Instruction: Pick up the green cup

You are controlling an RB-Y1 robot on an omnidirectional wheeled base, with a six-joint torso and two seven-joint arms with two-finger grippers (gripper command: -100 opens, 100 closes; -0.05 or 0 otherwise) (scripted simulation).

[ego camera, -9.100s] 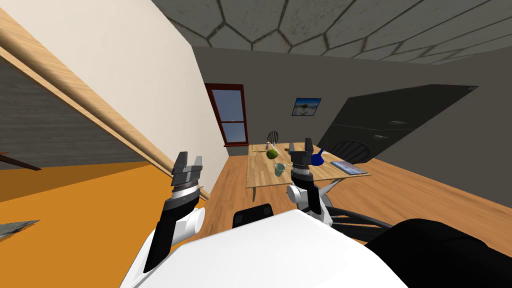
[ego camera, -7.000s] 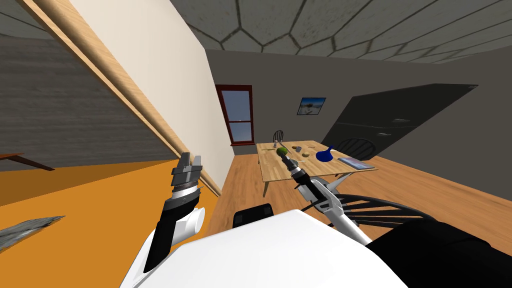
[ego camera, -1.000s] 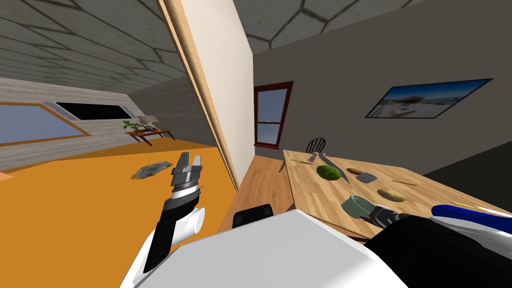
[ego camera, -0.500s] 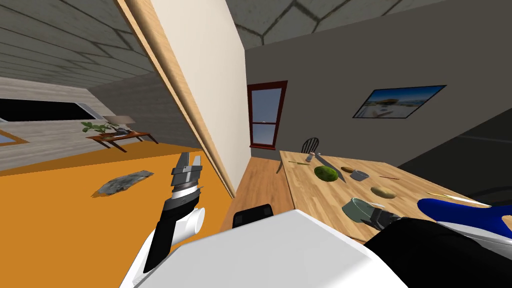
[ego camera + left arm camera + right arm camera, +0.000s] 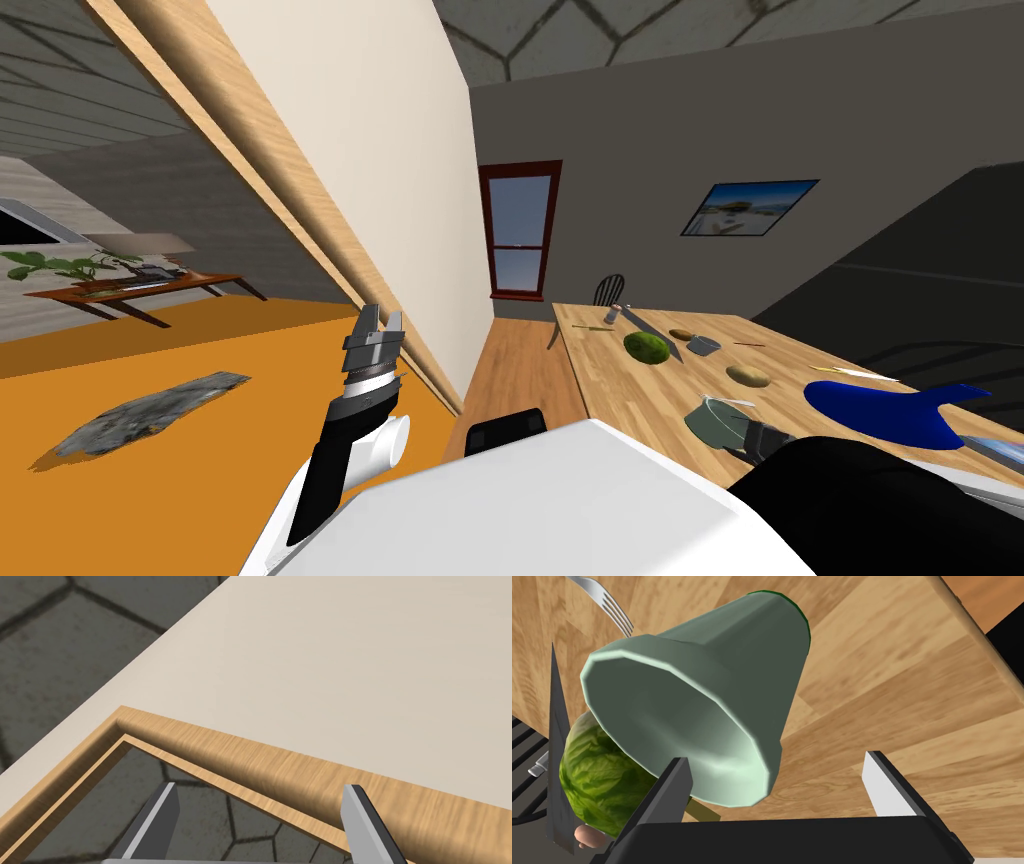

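Closest in, at about eleven o'clock of the torso, the left gripper (image 5: pixel 381 316) is held raised, its fingers spread with nothing between them; it is judged to take no part in the task. At about two o'clock, over the near edge of the wooden table (image 5: pixel 610 380), the right gripper (image 5: pixel 774 757) is set close against the green cup (image 5: pixel 712 676), whose mouth is turned toward it. Its fingers are seen spread wide: the one on the lettuce's side overlaps the cup's pale rim, while the other stands clear of the cup's wall, so no squeeze is made yet. The cup stands upright. Just behind the cup a lettuce (image 5: pixel 597 776) is seen, with a knife (image 5: pixel 559 741) beside it and a fork (image 5: pixel 607 601) farther off; a potato (image 5: pixel 748 376) lies beyond at about one o'clock. The approach is judged all but done. What is left is for the cup to be centred between the fingers, clamped, and lifted off the table.
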